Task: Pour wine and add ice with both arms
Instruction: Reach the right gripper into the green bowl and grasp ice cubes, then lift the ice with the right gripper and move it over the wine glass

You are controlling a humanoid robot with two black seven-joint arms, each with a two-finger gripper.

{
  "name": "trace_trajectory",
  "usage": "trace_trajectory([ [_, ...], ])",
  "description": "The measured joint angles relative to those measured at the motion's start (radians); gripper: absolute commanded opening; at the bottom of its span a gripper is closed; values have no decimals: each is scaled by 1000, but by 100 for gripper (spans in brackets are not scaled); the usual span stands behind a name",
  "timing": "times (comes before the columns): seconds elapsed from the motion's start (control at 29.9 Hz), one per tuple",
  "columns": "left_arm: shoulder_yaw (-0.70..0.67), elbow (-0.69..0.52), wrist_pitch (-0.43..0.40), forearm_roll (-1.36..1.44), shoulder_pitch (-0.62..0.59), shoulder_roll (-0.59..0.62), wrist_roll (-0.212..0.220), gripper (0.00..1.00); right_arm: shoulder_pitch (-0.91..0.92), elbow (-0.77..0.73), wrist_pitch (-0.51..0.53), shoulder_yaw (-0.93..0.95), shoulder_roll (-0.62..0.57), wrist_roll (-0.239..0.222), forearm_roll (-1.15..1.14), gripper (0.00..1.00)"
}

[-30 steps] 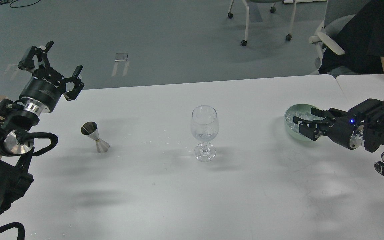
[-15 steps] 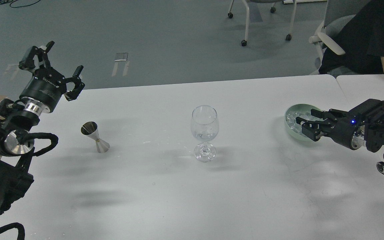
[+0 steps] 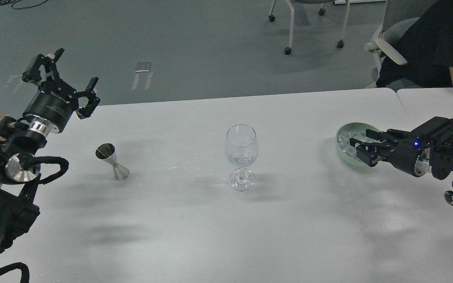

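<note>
A clear wine glass (image 3: 241, 146) stands upright at the table's middle, with a little clear liquid and something glassy at the bottom of its bowl (image 3: 242, 159). A steel jigger (image 3: 112, 162) stands left of it. A pale green bowl (image 3: 341, 133) holding ice chunks (image 3: 344, 140) sits at the right. My right gripper (image 3: 357, 147) reaches over the bowl's right side, its fingers only slightly apart. Whether it holds ice is unclear. My left gripper (image 3: 67, 72) is raised past the table's far left corner, fingers spread, empty.
The white table (image 3: 226, 228) has a second table (image 3: 435, 101) butted against its right end. A person in black (image 3: 427, 43) sits at the far right by a chair (image 3: 387, 47). Wheeled chair legs (image 3: 289, 27) stand on the floor behind.
My right gripper has closed a little, staying about where it was over the bowl's right side. The left arm, glass and jigger have not moved.
</note>
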Motion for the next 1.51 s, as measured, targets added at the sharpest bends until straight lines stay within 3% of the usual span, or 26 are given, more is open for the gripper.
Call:
trace_trajectory([
  [0.3, 0, -1, 0, 0, 1, 0, 0, 98, 3, 0, 14, 0, 3, -1, 0, 57],
  [0.8, 0, -8, 0, 0, 1, 0, 0, 98, 4, -1, 28, 0, 6, -7, 0, 45],
  [1.2, 0, -14, 0, 0, 1, 0, 0, 98, 8, -1, 39, 0, 9, -7, 0, 45],
  [1.51, 1, -14, 0, 0, 3, 0, 0, 98, 10, -1, 50, 0, 9, -7, 0, 30],
])
